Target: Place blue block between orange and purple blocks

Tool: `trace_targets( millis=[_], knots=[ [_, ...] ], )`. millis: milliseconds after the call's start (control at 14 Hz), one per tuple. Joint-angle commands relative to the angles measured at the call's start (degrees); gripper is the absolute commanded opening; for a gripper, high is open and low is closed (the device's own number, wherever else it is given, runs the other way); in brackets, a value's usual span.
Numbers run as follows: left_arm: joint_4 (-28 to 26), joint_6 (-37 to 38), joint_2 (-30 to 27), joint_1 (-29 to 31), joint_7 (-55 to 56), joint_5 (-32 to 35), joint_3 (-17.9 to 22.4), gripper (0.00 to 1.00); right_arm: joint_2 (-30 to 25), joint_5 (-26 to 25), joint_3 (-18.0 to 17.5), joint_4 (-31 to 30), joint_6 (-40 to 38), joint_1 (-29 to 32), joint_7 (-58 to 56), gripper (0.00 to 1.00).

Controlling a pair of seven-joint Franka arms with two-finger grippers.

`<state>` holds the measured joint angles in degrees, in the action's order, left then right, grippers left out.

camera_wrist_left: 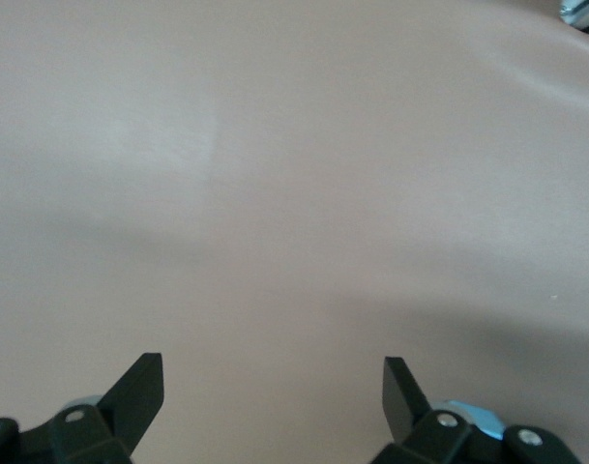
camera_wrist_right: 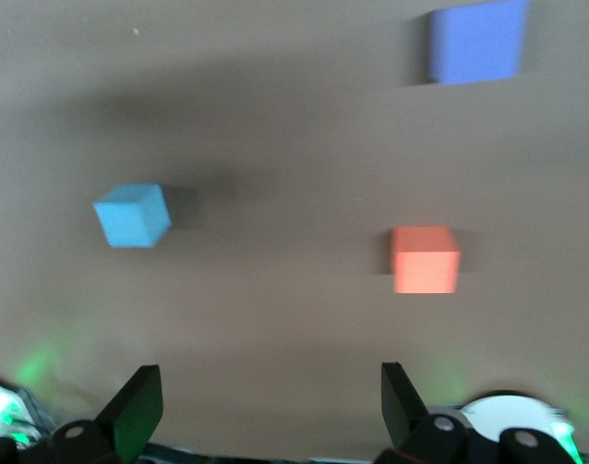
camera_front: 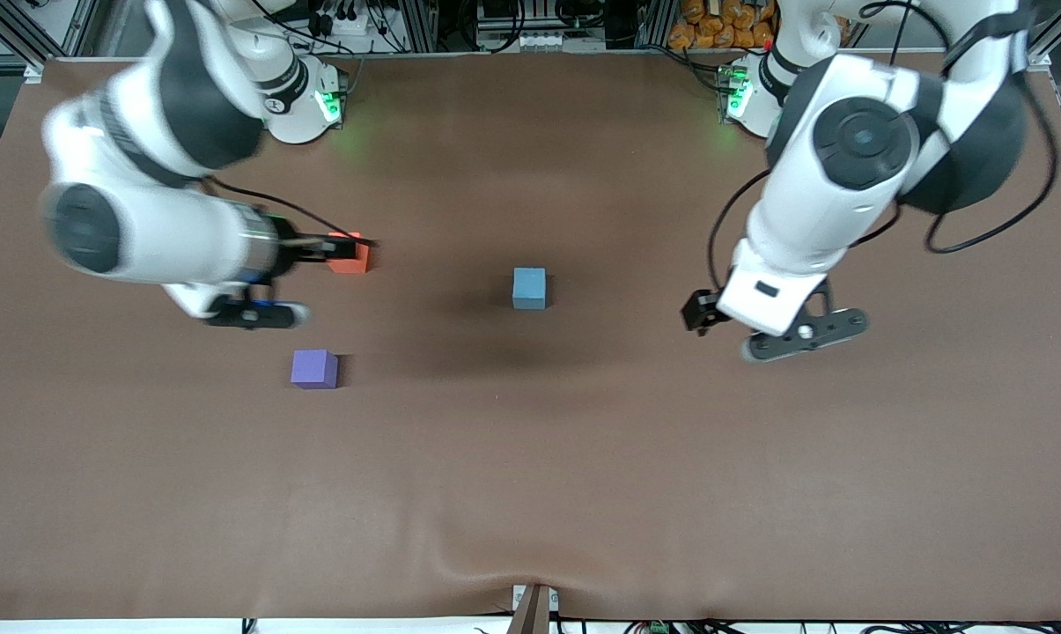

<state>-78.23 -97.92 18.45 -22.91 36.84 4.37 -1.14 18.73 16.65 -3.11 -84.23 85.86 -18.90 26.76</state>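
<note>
Resting untouched mid-desk (camera_front: 530, 493), the small sky-blue matte cube (camera_front: 529, 288) awaits transfer between the orange-red matte cube (camera_front: 351, 256) and violet-purple matte cube (camera_front: 314, 368) toward the right arm's edge; both the right claw (camera_wrist_right: 265, 396) and left claw (camera_wrist_left: 273, 387) gape empty.

Blue block (camera_front: 529, 288) sits flat on the table (camera_front: 583, 458), near the middle, a plain sky-blue matte cube with nothing touching it. In the right wrist view it (camera_wrist_right: 132, 215) shows turned slightly, one corner forward. Orange block (camera_front: 351, 255), orange-red and plain, rests well apart from it toward the right arm's end of the table, a shade farther from the front camera. Purple block (camera_front: 314, 368), violet and the same size, lies nearer the front camera than the orange one, a clear gap between the two. All three stand square on a face, none stacked.
</note>
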Motion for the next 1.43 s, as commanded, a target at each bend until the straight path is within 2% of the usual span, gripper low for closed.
trace_targets(
  millis=[0, 143, 214, 286, 500, 571, 786, 1000, 1143, 1357],
  knots=[
    [-2.2, 4.0, -5.3, 5.8, -8.9, 0.8, -0.8, 1.0, 3.0, 1.0, 0.8, -0.6, 7.4, -8.0, 4.7, 1.0],
    [-5.8, 5.9, -10.4, 11.5, -19.5, 0.0, -1.0, 1.0, 4.7, -1.0, 0.9, -4.4, 18.0, -12.4, 5.3, 1.0],
    [-8.1, 6.1, -12.9, 14.4, -24.1, -1.5, -1.0, 1.0, 5.1, -4.0, 0.9, -6.9, 23.2, -14.9, 5.4, 1.0],
    [-10.5, 6.5, -15.4, 15.3, -28.3, -2.0, -0.4, 1.0, 5.8, -7.2, 0.9, -8.7, 26.7, -16.5, 5.4, 1.0],
    [-16.5, 9.4, -22.6, 14.6, -38.3, -2.0, 4.7, 1.0, 9.9, -8.1, 0.9, -9.5, 32.2, -19.7, 7.1, 1.0],
    [-17.3, 9.9, -24.0, 15.1, -39.2, -2.0, 4.7, 1.0, 11.5, -8.1, 0.9, -9.5, 34.3, -20.5, 7.9, 1.0],
    [-16.5, 13.3, -24.2, 15.6, -38.2, -2.1, 3.2, 1.0, 15.4, -8.2, 0.9, -9.6, 40.9, -22.6, 12.7, 1.0],
    [-15.9, 13.5, -24.2, 17.3, -36.5, -3.7, -1.1, 1.0, 16.4, -8.2, 1.0, -9.7, 41.4, -23.1, 14.3, 1.0],
    [-14.3, 13.5, -23.5, 16.9, -36.6, -3.8, -1.2, 1.0, 17.5, -8.2, 1.0, -9.7, 43.0, -24.2, 16.3, 1.0],
    [-9.1, 16.3, -20.0, 16.8, -36.6, -3.9, -1.3, 1.0, 18.3, -8.2, 1.0, -9.7, 45.1, -25.2, 18.2, 1.0]
  ],
)
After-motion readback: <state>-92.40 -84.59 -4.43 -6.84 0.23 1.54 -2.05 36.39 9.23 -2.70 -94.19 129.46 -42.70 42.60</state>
